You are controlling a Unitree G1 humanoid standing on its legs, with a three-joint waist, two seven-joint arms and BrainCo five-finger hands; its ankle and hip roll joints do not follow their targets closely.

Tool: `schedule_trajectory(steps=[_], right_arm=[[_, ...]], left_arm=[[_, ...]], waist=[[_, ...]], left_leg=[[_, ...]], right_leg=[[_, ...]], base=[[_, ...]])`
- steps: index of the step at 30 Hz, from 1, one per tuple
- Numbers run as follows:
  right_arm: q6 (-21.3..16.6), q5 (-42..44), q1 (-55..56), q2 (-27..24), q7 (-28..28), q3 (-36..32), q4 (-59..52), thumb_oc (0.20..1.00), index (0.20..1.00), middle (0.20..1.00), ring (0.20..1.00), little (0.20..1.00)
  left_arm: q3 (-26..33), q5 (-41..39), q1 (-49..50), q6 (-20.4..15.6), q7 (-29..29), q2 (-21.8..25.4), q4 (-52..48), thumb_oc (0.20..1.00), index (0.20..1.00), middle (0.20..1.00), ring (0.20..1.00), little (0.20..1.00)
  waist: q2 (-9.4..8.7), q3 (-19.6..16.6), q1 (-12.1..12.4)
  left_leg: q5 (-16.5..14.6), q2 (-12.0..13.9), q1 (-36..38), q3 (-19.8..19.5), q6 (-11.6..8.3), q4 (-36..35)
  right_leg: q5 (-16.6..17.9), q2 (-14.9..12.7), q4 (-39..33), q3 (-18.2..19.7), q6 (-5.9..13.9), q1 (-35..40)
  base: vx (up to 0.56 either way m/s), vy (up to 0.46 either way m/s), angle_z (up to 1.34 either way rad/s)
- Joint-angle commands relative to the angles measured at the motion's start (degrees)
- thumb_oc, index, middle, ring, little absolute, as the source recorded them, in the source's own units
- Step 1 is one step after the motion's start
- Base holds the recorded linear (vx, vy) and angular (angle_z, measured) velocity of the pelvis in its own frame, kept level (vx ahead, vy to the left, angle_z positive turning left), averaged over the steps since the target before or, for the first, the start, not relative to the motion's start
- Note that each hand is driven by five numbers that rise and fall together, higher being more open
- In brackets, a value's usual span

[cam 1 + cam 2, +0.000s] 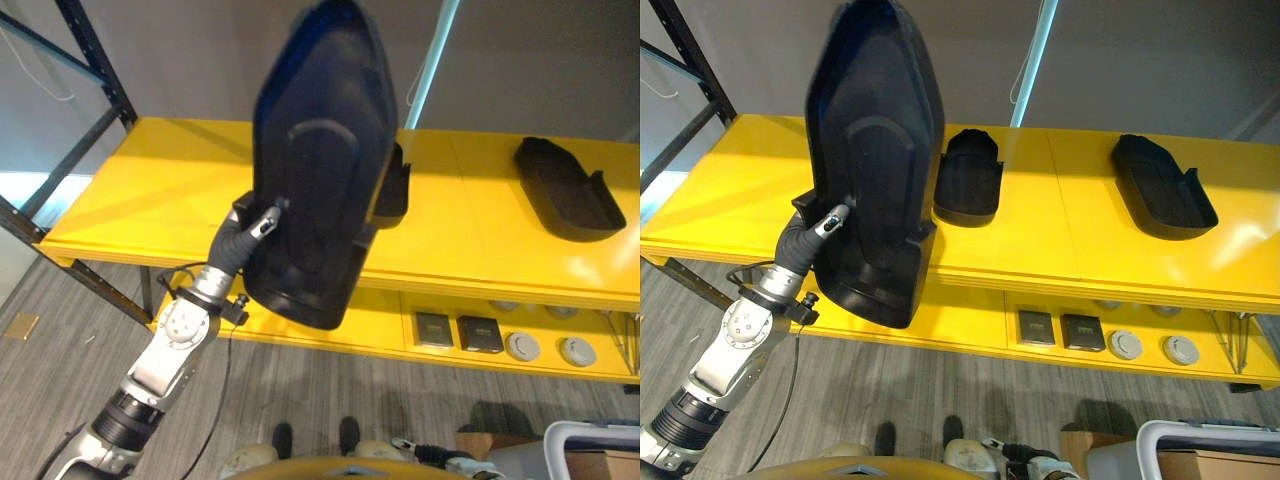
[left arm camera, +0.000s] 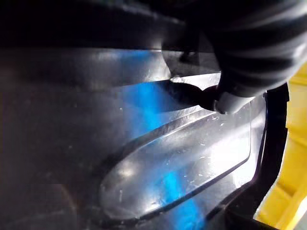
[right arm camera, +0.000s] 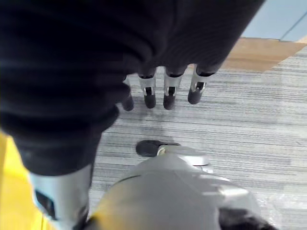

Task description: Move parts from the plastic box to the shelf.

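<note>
While gripped by left hand (image 1: 825,226), black part (image 1: 875,150), right hand (image 3: 165,91) slack.

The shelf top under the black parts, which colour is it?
Bright yellow shelf, clearest in the right eye view.

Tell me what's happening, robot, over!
Left hand gripping big black part above yellow shelf. Right hand idle, open. Two parts already shelved.

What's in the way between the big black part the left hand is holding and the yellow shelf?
Nothing visible blocks it. The left hand holds the big black part upright over the shelf's front left. Two smaller black parts already lie further right; the stretch behind it looks bare.
</note>
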Motion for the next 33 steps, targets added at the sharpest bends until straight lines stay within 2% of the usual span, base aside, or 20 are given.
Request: schedule_trajectory(steps=[1, 2, 3, 4, 5, 8, 9, 10, 13, 15, 16, 17, 19, 20, 22, 23, 25, 29, 30, 33], right_arm=[[5.3, 1.33, 1.06, -1.68, -1.81, -0.08, 3.72, 1.0, 1.0, 1.0, 1.0, 1.0], [5.29, 3.68, 1.17, -2.69, -2.41, -1.98, 5.54, 1.0, 1.0, 1.0, 1.0, 1.0], [5.26, 3.92, 1.14, -3.0, -2.12, -2.58, 5.9, 1.0, 1.0, 1.0, 1.0, 1.0], [5.29, 3.83, 0.85, -4.18, -1.0, -4.87, 6.45, 1.0, 1.0, 1.0, 1.0, 1.0], [5.3, 3.41, 0.85, -4.45, -0.68, -5.22, 6.42, 1.0, 1.0, 1.0, 1.0, 1.0], [3.72, 1.74, 1.3, -6.32, 2.07, -5.95, 5.79, 1.0, 1.0, 1.0, 1.0, 1.0], [3.35, 3.16, 1.4, -6.46, 2.23, -5.96, 5.66, 1.0, 1.0, 1.0, 1.0, 1.0], [2.84, 9.01, 1.45, -6.43, 1.85, -6.72, 4.6, 1.0, 1.0, 1.0, 1.0, 1.0], [3.39, 11.69, 1.24, -6.36, 0.58, -8.05, 2.78, 1.0, 1.0, 1.0, 1.0, 1.0], [3.19, 9.87, 2.26, -5.33, -4.87, -8.58, 0.86, 1.0, 1.0, 1.0, 1.0, 1.0], [2.01, 10.43, 3.68, -3.61, -6.58, -8.67, 0.87, 1.0, 1.0, 1.0, 1.0, 1.0], [1.91, 6.95, 3.42, -2.72, -6.63, -8.99, 0.99, 1.0, 1.0, 1.0, 1.0, 1.0], [1.15, 1.23, 3.1, -1.45, -8.57, -7.1, 1.19, 1.0, 1.0, 1.0, 1.0, 1.0], [0.85, 3.75, 3.32, -0.95, -9.64, -6.55, 1.36, 1.0, 1.0, 1.0, 1.0, 1.0], [1.01, 7.92, 3.73, -0.53, -10.35, -6.45, 1.65, 1.0, 1.0, 1.0, 1.0, 1.0], [1.35, 7.94, 4.07, -0.38, -8.5, -7.74, 2.21, 1.0, 1.0, 1.0, 1.0, 1.0], [0.45, 7.84, 4.38, -0.1, -6.97, -8.28, 2.95, 1.0, 1.0, 1.0, 1.0, 1.0], [0.37, 7.82, 4.38, -0.11, -6.91, -8.25, 3.04, 1.0, 1.0, 1.0, 1.0, 1.0], [1.17, 5.91, 6.27, -0.28, 0.34, -6.69, 2.42, 1.0, 1.0, 1.0, 1.0, 1.0], [1.94, 8.84, 6.35, -1.62, -0.4, -5.11, 0.84, 1.0, 1.0, 1.0, 1.0, 1.0]], left_arm=[[3.62, -4.56, -3.96, -0.08, -2.14, -3.59, -2.73, 0.2, 0.2, 0.2, 0.2, 0.2], [3.45, -3.29, -3.34, -0.32, -1.82, -3.86, -2.08, 0.2, 0.2, 0.2, 0.2, 0.2], [3.41, -2.91, -3.11, -0.32, -1.42, -3.89, -2.02, 0.2, 0.2, 0.2, 0.2, 0.2], [3.05, -2.1, -1.93, -0.62, 0.53, -3.68, -1.86, 0.2, 0.2, 0.2, 0.2, 0.2], [2.95, -1.85, -1.73, -0.64, 1.03, -3.66, -1.81, 0.2, 0.2, 0.2, 0.2, 0.2], [3.29, -1.5, -0.94, -2.24, 2.06, -2.87, 0.2, 0.2, 0.2, 0.2, 0.2, 0.2], [3.63, -1.28, -0.88, -2.68, 1.6, -2.71, 0.6, 0.2, 0.2, 0.2, 0.2, 0.2], [5.33, -1.03, -0.76, -3.68, 0.06, -1.98, 1.6, 0.2, 0.2, 0.2, 0.2, 0.2], [6.66, -1.96, -1.16, -2.91, -0.55, -1.2, 1.51, 0.2, 0.2, 0.2, 0.2, 0.2], [6.71, -1.69, -3.74, 0.49, 1.77, 0.05, 3.62, 0.2, 0.2, 0.2, 0.2, 0.2], [6.38, -3.71, -5.92, 0.49, 1.33, 0.6, 5.65, 0.2, 0.2, 0.2, 0.2, 0.2], [6.72, -2.8, -6.07, 1.25, 2.5, 0.82, 5.01, 0.2, 0.2, 0.2, 0.2, 0.2], [7.07, 0.21, -5.23, 1.11, 4.5, 1.42, 4.41, 0.2, 0.2, 0.2, 0.2, 0.2], [7.1, 0.43, -4.68, 0.34, 5.15, 1.54, 4.25, 0.2, 0.2, 0.2, 0.2, 0.2], [7.4, 0.41, -3.63, 0.2, 5.85, 1.57, 3.25, 0.2, 0.2, 0.2, 0.2, 0.2], [8.51, 0.62, -2.72, 0.48, 6.83, 1.24, 1.94, 0.2, 0.2, 0.2, 0.2, 0.2], [9.45, 0.44, -2.27, 0.47, 7.49, 1.3, 1.03, 0.2, 0.2, 0.2, 0.2, 0.2], [9.5, 0.44, -2.17, 0.53, 7.5, 1.31, 0.93, 0.2, 0.2, 0.2, 0.2, 0.2], [11.9, 0.69, -2.28, 7.56, 6.55, 2.01, 0.66, 0.2, 0.2, 0.2, 0.2, 0.2], [12.82, -2.79, -3.75, 11.3, 5.47, 3.68, 2.08, 0.2, 0.2, 0.2, 0.2, 0.2]], waist=[[-1.17, 2.36, 0.31], [-0.32, 2.36, -0.14], [-0.11, 2.35, -0.28], [1.27, 2.0, -0.92], [1.51, 2.11, -0.99], [3.1, 2.43, -1.1], [3.31, 2.5, -1.01], [3.38, 2.2, -1.02], [3.48, 1.84, -1.1], [3.52, 2.19, -1.56], [3.41, 2.71, -1.77], [3.43, 2.91, -1.58], [3.59, 3.16, -1.66], [3.46, 3.07, -1.97], [3.25, 2.76, -2.49], [2.74, 2.17, -2.85], [2.51, 1.99, -3.07], [2.56, 1.9, -3.06], [2.45, 0.72, -3.4], [3.25, 0.64, -3.49]], left_leg=[[-1.88, 0.07, -7.22, 3.05, 0.16, 16.67], [0.26, 3.78, -6.35, 4.21, -1.17, 12.14], [0.68, 4.64, -5.75, 4.49, -1.4, 10.59], [4.84, 9.86, -4.05, 5.21, -3.18, 2.14], [5.86, 10.76, -3.45, 5.32, -3.61, 0.4], [12.99, 17.31, -4.52, 3.66, -6.77, -7.47], [13.56, 17.85, -4.88, 3.21, -7.14, -8.08], [11.52, 18.09, -4.37, 2.98, -6.85, -8.98], [9.18, 17.5, -3.97, 4.24, -6.36, -8.51], [7.24, 15.58, -4.13, 4.0, -4.81, -5.83], [5.75, 13.67, -2.92, 4.77, -3.7, -5.03], [4.89, 12.73, -1.74, 5.27, -2.98, -5.17], [3.93, 11.44, 0.46, 5.88, -1.62, -6.81], [3.65, 10.44, 0.93, 5.56, -1.01, -7.66], [2.98, 8.99, 1.62, 4.96, -0.44, -8.93], [2.39, 7.36, 2.41, 5.05, -0.14, -10.29], [1.54, 6.53, 3.1, 5.21, 0.12, -10.67], [1.45, 6.58, 3.07, 5.24, 0.14, -10.64], [0.92, 4.9, 3.31, 4.71, 0.71, -11.41], [1.39, 4.0, 1.61, 5.57, 0.4, -11.41]], right_leg=[[0.92, -2.41, 0.05, -1.22, 0.96, 2.65], [0.27, -2.44, 0.39, -1.74, 1.31, 3.17], [0.08, -2.48, 0.52, -1.78, 1.41, 3.31], [-0.89, -2.66, 0.81, -1.59, 1.94, 3.92], [-1.13, -2.72, 0.84, -1.51, 1.98, 4.28], [-3.51, -3.84, 1.75, 0.18, 2.62, 6.44], [-3.9, -4.2, 2.1, 0.48, 2.86, 6.73], [-5.13, -5.66, 3.16, 1.38, 3.92, 7.55], [-6.2, -7.84, 5.07, 1.26, 5.26, 7.54], [-6.01, -10.79, 9.46, 0.55, 6.75, 5.88], [-2.02, -13.93, 14.31, -0.82, 7.22, 2.15], [0.04, -15.21, 16.53, -1.86, 7.07, 0.1], [-0.59, -12.61, 15.95, -2.62, 6.54, -1.62], [-1.27, -9.9, 13.6, -2.49, 6.14, -2.11], [-1.65, -7.17, 10.27, -2.36, 5.56, -2.08], [1.41, -6.04, 4.83, -2.63, 5.75, -2.98], [4.05, -6.07, 2.8, -2.78, 6.25, -4.9], [4.16, -6.01, 2.61, -2.78, 6.28, -4.86], [4.11, -3.91, -1.51, -0.55, 5.06, -2.22], [3.62, -3.99, -2.78, -0.88, 4.68, -2.26]], base=[[0.18, 0.179, 0.51], [0.2, 0.26, 0.54], [0.33, 0.494, 0.55], [0.25, 0.395, 0.14], [0.31, 0.508, 0.04], [0.28, 0.522, 0.07], [0.3, 0.603, 0.05], [0.26, 0.551, -0.11], [0.23, 0.481, -0.31], [0.2, 0.37, -0.33], [0.16, 0.365, -0.28], [0.14, 0.345, -0.18], [0.14, 0.215, -0.17], [0.11, 0.099, -0.39], [0.14, 0.051, -0.2], [0.16, 0.028, 0.09], [0.1, -0.023, 0.2], [0.07, -0.048, 0.26], [0.27, -0.19, 0.13], [0.14, -0.062, 0.24]])
